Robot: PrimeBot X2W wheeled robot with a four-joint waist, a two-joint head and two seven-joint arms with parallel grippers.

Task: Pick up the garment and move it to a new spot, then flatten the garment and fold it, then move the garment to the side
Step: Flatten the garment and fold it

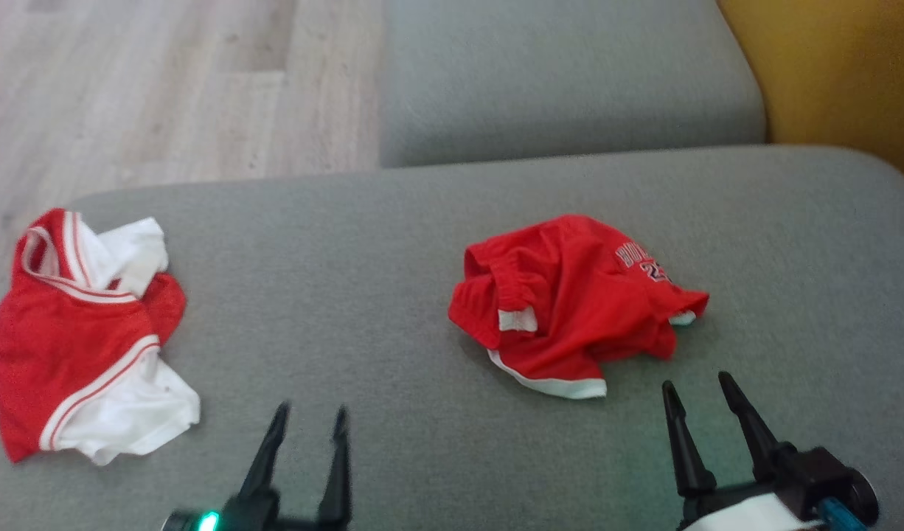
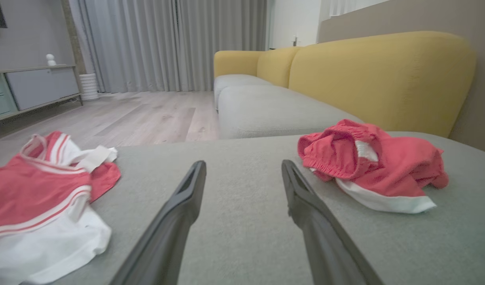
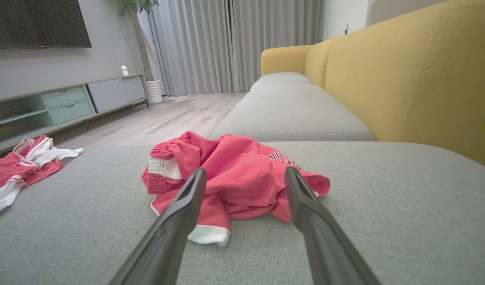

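Two grippers, left gripper [image 1: 311,408] and right gripper [image 1: 695,379], are hovering empty with jaws spread wide over the grey cushion [image 1: 393,295], crumpled red shorts [image 1: 570,302] lying just ahead of the right jaws and a red-and-white jersey [image 1: 76,332] lying well left of the left jaws.

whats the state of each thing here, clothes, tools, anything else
red shorts: crumpled, lying free on the grey seat
red and white jersey: bunched up, lying free at the seat's left edge
left tool: open, empty
right tool: open, empty, pointing at the shorts
curtains: drawn shut
television: screen dark
teal drawers: shut
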